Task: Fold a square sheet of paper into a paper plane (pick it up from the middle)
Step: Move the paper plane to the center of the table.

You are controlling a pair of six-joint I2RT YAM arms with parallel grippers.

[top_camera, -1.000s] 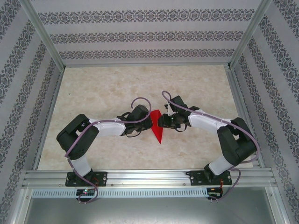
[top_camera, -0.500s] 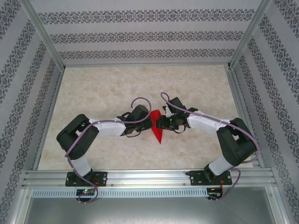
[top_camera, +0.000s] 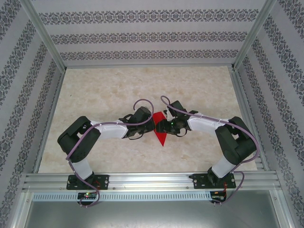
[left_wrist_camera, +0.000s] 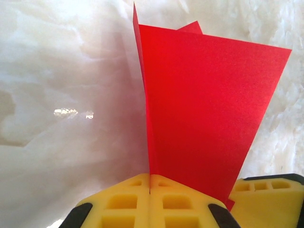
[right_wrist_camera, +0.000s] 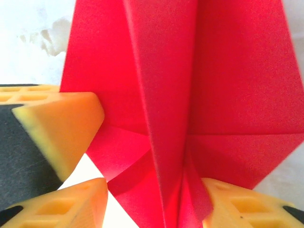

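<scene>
left jaws are pressed flat together, pad to pad, and the left gripper (left_wrist_camera: 150,181) pinches the paper plane (left_wrist_camera: 199,109) by its crease, so a red sheet rises on edge straight out of the seam; right jaws stand partly apart, the right gripper (right_wrist_camera: 154,190) astride the plane's lower folds with one of its fingers (right_wrist_camera: 66,204) just clear of the paper and the other against it, so nothing is clamped there. the plane (top_camera: 160,134) is held over the middle of the table (top_camera: 104,90), a little toward the table's near edge, its sharp tip aimed at that edge, with the left gripper (top_camera: 150,125) on the side of the table's left edge and the right gripper (top_camera: 164,125) on the side of its right edge. the paper is thin, matte and bright red, plain, with crisp straight creases: a tall narrow ridge down the centre, broad triangular flaps on either side and a slanted outer edge. the finger pads are yellow moulded blocks with square hollow cells, and black sides show on the left gripper in the right wrist view. the table top is glossy, pale cream with marble-like veining. compared with a second ago, the right gripper has pushed in closer to the plane toward the table's left edge and covers more of the red paper, and its elbow has drawn inward; the left arm and the plane's tip have kept their place
</scene>
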